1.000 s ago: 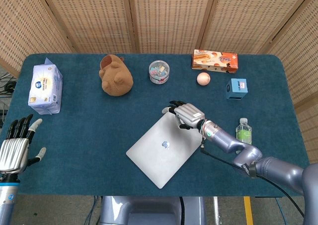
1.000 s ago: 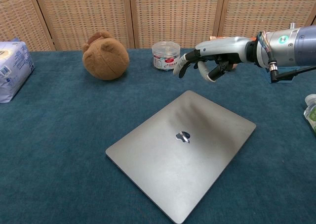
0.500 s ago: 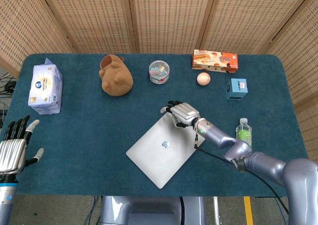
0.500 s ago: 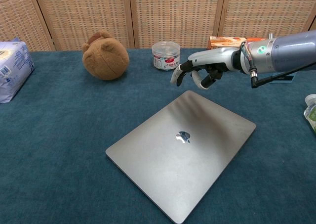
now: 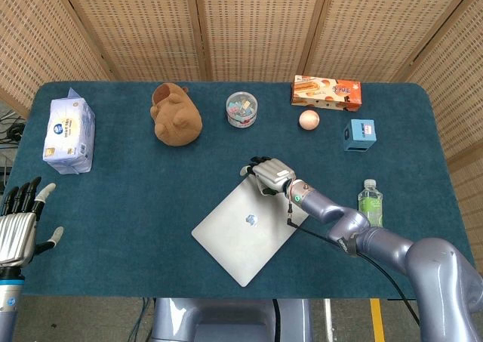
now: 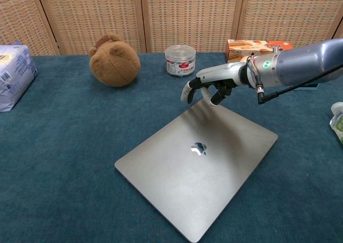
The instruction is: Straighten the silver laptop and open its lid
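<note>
The silver laptop lies closed and skewed on the blue table, one corner pointing toward the far side. My right hand hovers at that far corner, fingers curled downward with their tips just past the lid's edge; it holds nothing. Whether the tips touch the laptop is unclear. My left hand stays at the table's front left edge, fingers spread and empty, seen only in the head view.
Along the back stand a tissue pack, a brown plush toy, a clear jar of clips, a snack box, a peach-coloured ball and a blue cube. A small green bottle stands right of the laptop.
My right hand has moved left and down to the laptop's far corner, its fingers curling over the edge. My left hand has slid slightly lower. The laptop has not moved.
</note>
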Controlling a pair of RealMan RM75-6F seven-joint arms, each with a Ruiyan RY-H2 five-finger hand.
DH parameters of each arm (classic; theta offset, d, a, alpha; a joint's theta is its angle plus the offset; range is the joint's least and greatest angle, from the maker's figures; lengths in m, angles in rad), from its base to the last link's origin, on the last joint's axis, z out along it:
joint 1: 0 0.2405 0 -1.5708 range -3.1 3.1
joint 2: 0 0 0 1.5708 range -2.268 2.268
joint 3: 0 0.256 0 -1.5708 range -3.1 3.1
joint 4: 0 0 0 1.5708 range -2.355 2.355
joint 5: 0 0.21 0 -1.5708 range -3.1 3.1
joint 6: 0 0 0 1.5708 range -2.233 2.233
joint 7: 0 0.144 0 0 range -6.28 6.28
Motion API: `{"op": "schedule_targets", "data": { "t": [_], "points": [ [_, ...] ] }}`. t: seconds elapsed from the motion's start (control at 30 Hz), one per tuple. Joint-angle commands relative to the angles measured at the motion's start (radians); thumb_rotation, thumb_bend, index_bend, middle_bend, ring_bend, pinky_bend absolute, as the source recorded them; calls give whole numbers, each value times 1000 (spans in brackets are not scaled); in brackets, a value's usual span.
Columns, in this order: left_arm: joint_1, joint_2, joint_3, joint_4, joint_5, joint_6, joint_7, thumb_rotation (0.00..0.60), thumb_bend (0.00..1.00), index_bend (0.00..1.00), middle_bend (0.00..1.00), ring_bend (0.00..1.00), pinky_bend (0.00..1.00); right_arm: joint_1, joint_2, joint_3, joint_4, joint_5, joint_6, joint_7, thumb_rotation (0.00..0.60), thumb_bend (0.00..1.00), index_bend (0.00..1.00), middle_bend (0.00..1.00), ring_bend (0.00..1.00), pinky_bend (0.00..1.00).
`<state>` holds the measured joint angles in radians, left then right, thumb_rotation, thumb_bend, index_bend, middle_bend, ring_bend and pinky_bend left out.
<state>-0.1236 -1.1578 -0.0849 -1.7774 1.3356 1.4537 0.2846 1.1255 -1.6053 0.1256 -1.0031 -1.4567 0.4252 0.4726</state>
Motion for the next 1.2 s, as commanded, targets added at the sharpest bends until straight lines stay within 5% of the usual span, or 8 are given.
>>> {"op": "schedule_targets", "data": {
  "t": [0.03, 0.6, 1.2],
  "points": [
    [1, 3, 1, 0, -3, -1, -3, 600, 308, 111, 0, 0, 0, 9, -13, -7, 18, -5, -8, 7, 600, 1000, 199, 209, 62, 86],
    [5, 9, 3, 1, -8, -5, -29, 600, 308, 111, 0, 0, 0, 32, -35, -27, 66, -13, -24, 22, 600, 1000, 199, 214, 61, 86],
    [1, 9, 2, 1, 0, -5, -32, 600, 309, 112, 0, 0, 0, 19, -12, -49, 67, -3, -25, 8, 600, 1000, 222, 392, 72, 86]
  ]
}}
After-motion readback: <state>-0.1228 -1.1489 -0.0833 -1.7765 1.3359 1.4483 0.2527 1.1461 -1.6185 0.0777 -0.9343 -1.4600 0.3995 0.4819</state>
